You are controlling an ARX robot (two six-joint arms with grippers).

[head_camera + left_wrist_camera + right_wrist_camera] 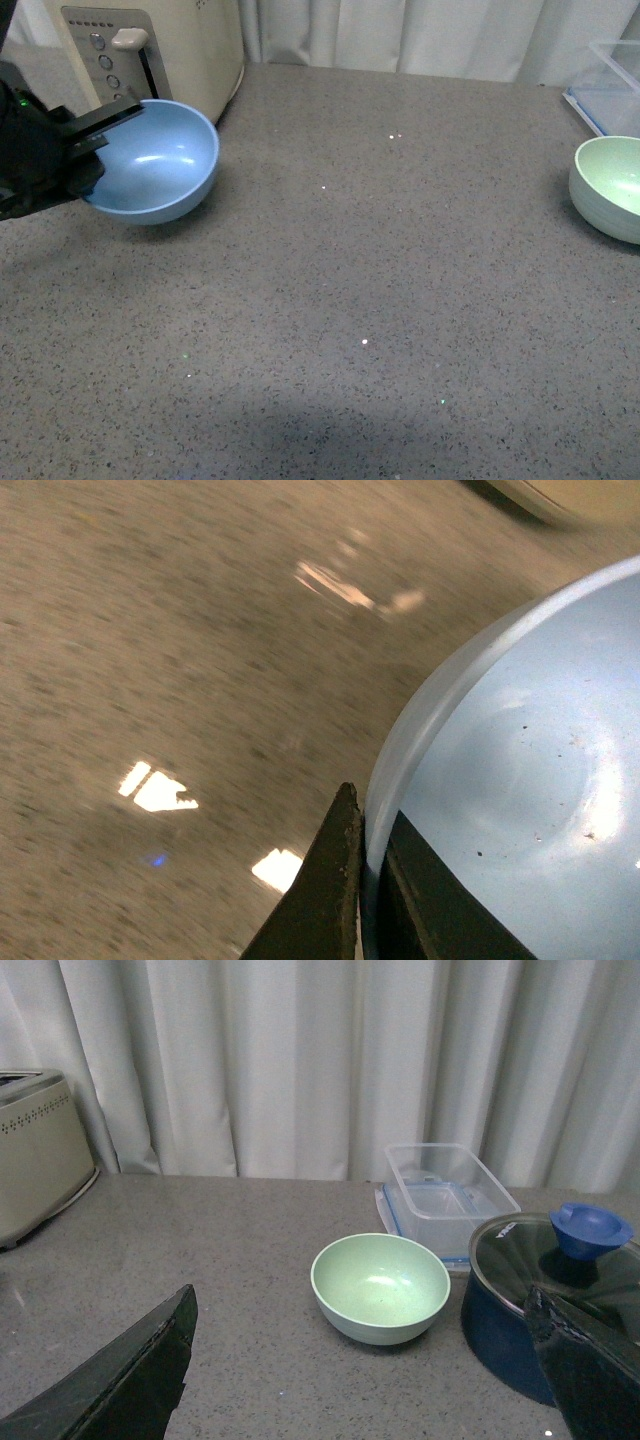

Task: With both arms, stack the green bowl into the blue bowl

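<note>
The blue bowl (155, 165) sits at the far left of the counter, tilted a little, in front of the toaster. My left gripper (95, 130) is shut on its near-left rim, one finger inside and one outside, as the left wrist view shows (368, 850) on the blue bowl (520, 760). The green bowl (612, 188) stands upright and empty at the far right edge. In the right wrist view the green bowl (380, 1286) lies ahead of my open right gripper (370, 1380), whose fingers (130, 1380) are wide apart and short of it.
A cream toaster (150, 50) stands behind the blue bowl. A clear plastic container (450, 1195) and a dark blue pot with a glass lid (545, 1290) stand right beside the green bowl. White curtains hang behind the grey speckled counter (360, 300).
</note>
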